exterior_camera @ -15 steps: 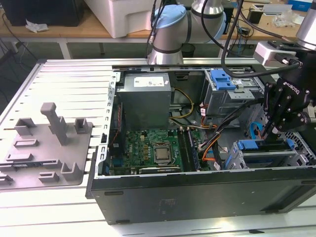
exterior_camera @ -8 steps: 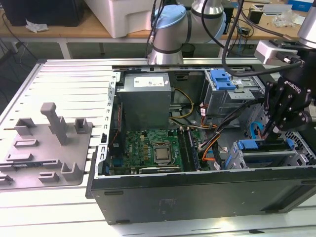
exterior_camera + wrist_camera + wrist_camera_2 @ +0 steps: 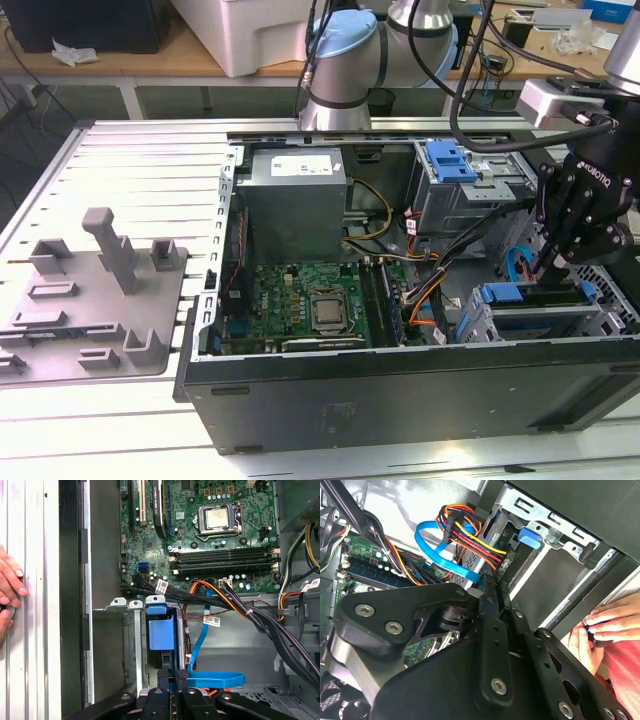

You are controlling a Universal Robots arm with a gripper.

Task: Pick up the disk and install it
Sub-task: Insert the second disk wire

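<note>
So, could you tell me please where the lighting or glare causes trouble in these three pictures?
In the second wrist view, glare whitens the case wall and the gripper's black body sits dark in front; in the first wrist view, the motherboard is evenly lit; in the exterior view, the drive bay lies shaded.

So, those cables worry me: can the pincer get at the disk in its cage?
Probably yes. The pincer sits right at the disk in the drive cage, and the black cable bundle runs past its far end, not between them.
</note>
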